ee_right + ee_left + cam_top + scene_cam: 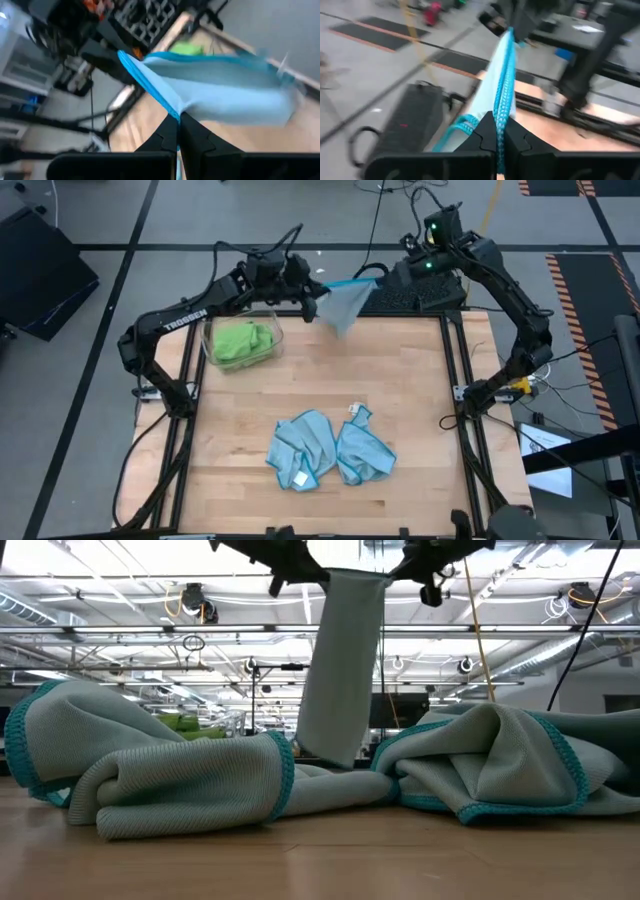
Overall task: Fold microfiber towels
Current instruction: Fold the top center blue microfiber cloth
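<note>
A light blue microfiber towel (345, 308) (340, 670) hangs in the air over the table's far edge, stretched between my two grippers. My left gripper (312, 292) (500, 145) is shut on one end of its top edge, and my right gripper (383, 273) (178, 132) is shut on the other end. Two more light blue towels (300, 450) (365, 450) lie crumpled side by side on the wooden table near its front. Lime green towels (240, 342) lie in the clear bin (272, 330) at the far left. My left gripper pinches the hanging towel's teal-stitched top edge (502, 112) between its two fingers, at the left end. The edge runs straight from these fingers to the other gripper. The towel hangs below, clear of the table. My right gripper pinches the same top edge (172, 107) at its right end, between its two fingers. From there the cloth spreads away toward the left gripper. The towel is lifted clear and its lower part hangs loose.
The clear bin stands just left of and below my left gripper. Bare wood (400, 370) lies between the hanging towel and the two crumpled ones. Black rails (455, 370) run along the table's sides, and cables and a dark mat lie beyond the far edge.
</note>
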